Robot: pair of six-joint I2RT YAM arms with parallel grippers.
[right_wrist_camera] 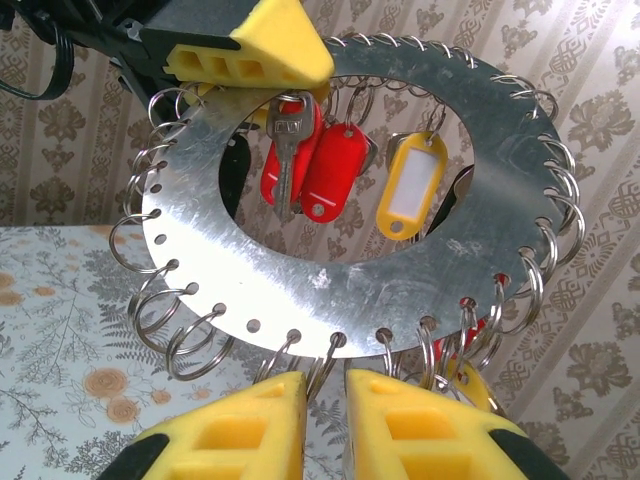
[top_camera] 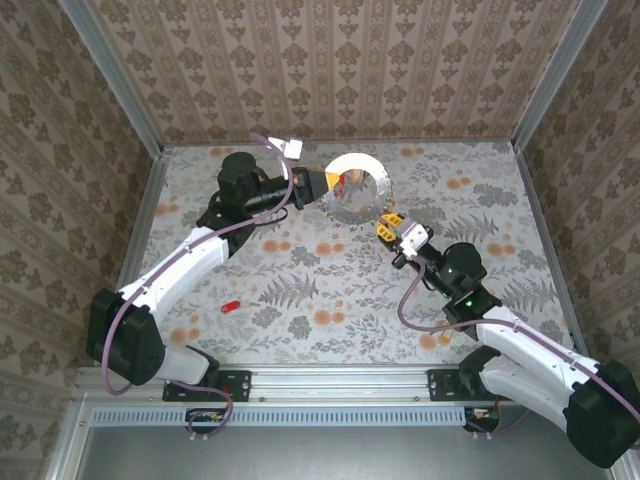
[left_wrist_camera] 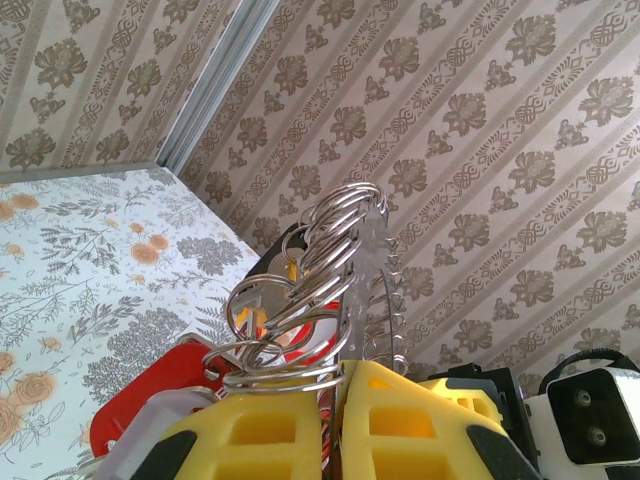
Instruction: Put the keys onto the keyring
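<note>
The keyring (top_camera: 355, 212), one in number, is held clear of the table (top_camera: 330, 285) at the far centre. Being circular it has no long axis; its flat face is tilted up and towards the near side, and in the left wrist view it appears edge-on (left_wrist_camera: 360, 290). The left gripper (top_camera: 322, 186) is clamped on its left rim and the right gripper (top_camera: 388, 226) is part open at its near-right rim, so the ring is pinched at only one point. Many small split rings (right_wrist_camera: 190, 345) line the toothed rim, too many to count reliably.

Keys (right_wrist_camera: 285, 150) hang from the rim beside the left gripper, behind the open centre, with their long axes across the opening. They comprise two red heads, one bare metal key in front of them, one yellow tag (right_wrist_camera: 410, 185) with a white window and one dark piece that is partly hidden. One loose red key (top_camera: 230, 306) lies on the near left of the table, well apart from the ring, with its long axis roughly left to right.
</note>
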